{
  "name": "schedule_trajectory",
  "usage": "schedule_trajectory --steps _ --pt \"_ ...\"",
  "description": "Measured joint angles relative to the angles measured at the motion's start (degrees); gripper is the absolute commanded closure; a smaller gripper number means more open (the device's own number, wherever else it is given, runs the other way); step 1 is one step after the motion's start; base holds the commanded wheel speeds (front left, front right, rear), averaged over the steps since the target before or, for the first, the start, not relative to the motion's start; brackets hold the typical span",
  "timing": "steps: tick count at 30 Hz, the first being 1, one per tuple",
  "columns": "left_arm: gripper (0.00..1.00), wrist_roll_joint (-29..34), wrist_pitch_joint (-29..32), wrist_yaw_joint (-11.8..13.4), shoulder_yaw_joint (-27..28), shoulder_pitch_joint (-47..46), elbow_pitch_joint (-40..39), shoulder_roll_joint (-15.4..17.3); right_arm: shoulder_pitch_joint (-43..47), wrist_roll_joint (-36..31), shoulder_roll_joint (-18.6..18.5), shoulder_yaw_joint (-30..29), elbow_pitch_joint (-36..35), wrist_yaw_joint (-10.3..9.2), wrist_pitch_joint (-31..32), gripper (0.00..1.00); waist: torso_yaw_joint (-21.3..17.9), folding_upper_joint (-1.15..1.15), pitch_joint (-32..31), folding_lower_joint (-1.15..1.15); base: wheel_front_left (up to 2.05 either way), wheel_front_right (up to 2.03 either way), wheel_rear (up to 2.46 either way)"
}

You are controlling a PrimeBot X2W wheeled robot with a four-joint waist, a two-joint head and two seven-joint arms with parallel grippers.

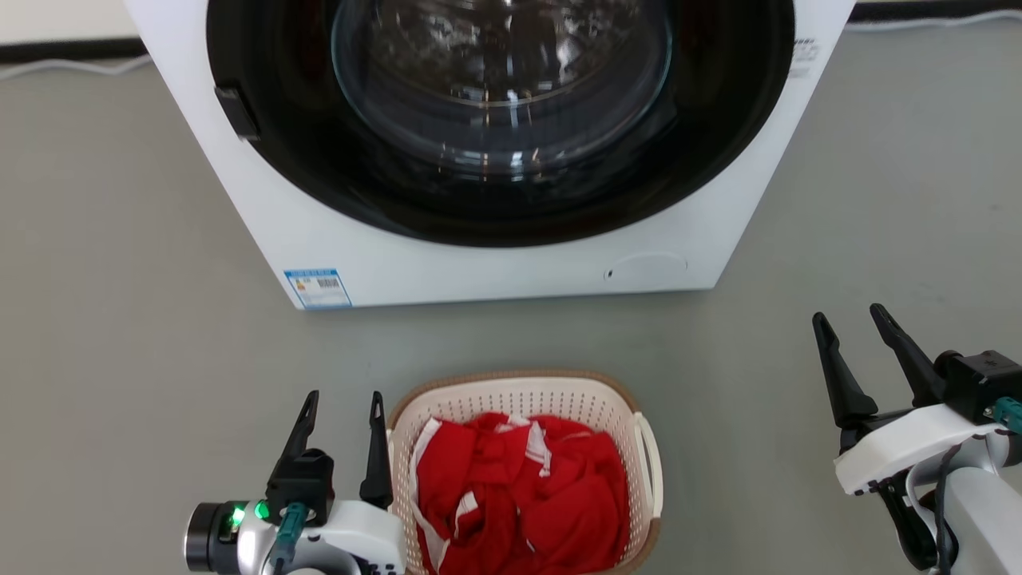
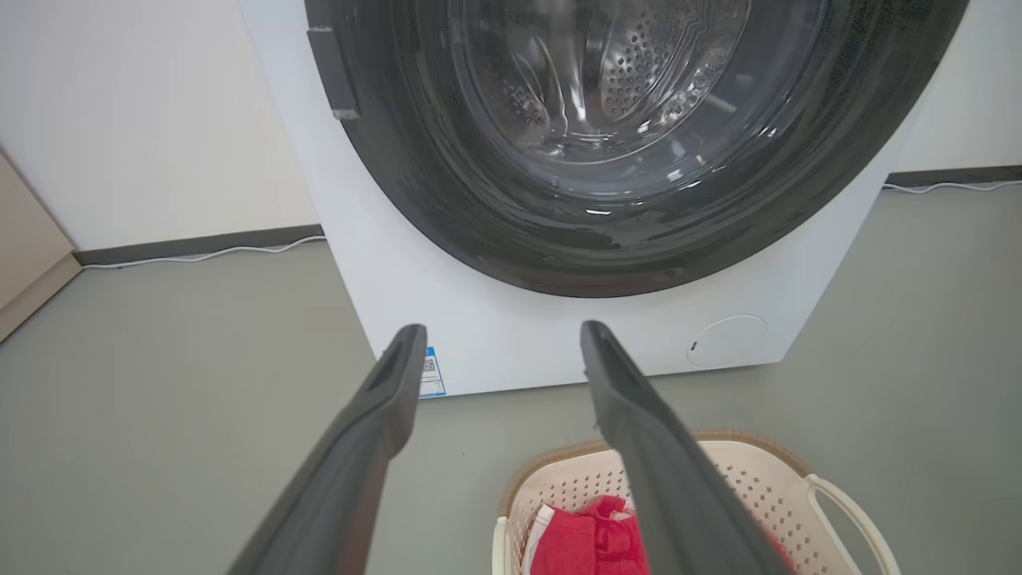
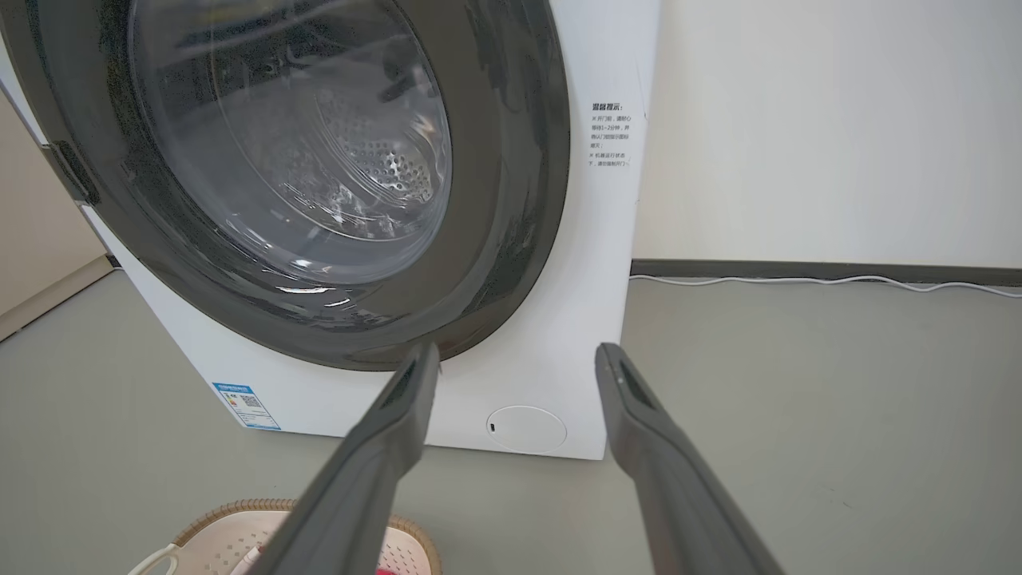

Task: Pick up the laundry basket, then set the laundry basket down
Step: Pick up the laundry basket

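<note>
laundry basket (image 1: 519, 399) sits on the grey floor (image 1: 120, 335), just in front of the washing machine (image 1: 495, 267) with a strip of bare floor between them. it is cream-white and perforated, with a brown woven-look rim. a white loop handle (image 1: 650, 463) shows on its right side. inside lies a heap of red cloth (image 1: 519, 499) with white stripes, filling most of the bottom.

the left jaws stand wide open with nothing between them. their two dark fingers (image 1: 303, 427) point toward the washer, and the inner one is just beside the basket's left rim; whether it touches cannot be told. in the left wrist view the same fingers (image 2: 375, 431) spread apart, with the basket (image 2: 567, 483) and the red cloth (image 2: 587, 539) low down, partly behind the right-hand finger.

the right jaws are also wide open and hold nothing. their fingers (image 1: 837, 383) are well apart from the basket, off to its right over bare floor. in the right wrist view a corner of the basket (image 3: 231, 539) shows at the bottom left, behind one finger (image 3: 383, 447).

the washer's round dark door (image 1: 503, 120) is closed, with a blue label (image 1: 318, 288) at the lower left of its front and a round cap (image 1: 645, 267) at the lower right. a white cable (image 3: 798, 280) runs along the base of the wall.
</note>
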Motion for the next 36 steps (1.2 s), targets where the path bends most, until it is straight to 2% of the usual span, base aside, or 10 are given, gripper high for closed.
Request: schedule_trajectory --steps 9,11,20,30,36 --pt "0.00 -1.2 0.0 3.8 -4.5 -3.9 -0.1 0.0 -2.1 2.3 -2.8 1.2 -2.7 0.00 0.0 0.00 0.3 0.00 7.3 0.00 0.00 0.00 0.00" --pt "0.00 -1.4 0.0 4.0 -5.1 -4.5 -0.1 0.0 -2.3 2.5 -3.1 1.3 -2.9 0.00 0.0 0.00 0.3 0.00 8.1 0.00 0.00 0.00 0.00" --pt "0.00 -4.1 -0.1 8.3 -9.4 -9.3 -0.3 0.0 -4.4 4.8 -6.0 3.0 -5.5 0.00 0.0 0.00 1.2 0.00 15.9 0.00 0.00 0.00 0.00" --pt "0.00 -7.1 -0.2 11.4 -12.9 -14.5 1.2 0.0 -7.4 6.3 -7.6 7.1 -6.4 0.00 0.0 0.00 2.5 0.00 23.8 0.00 0.00 0.00 0.00" --pt "0.00 -8.7 -0.2 12.9 -14.1 -17.6 4.7 0.0 -9.7 6.5 -7.9 11.7 -5.1 0.00 0.0 0.00 3.1 0.00 27.8 0.00 0.00 0.00 0.00"
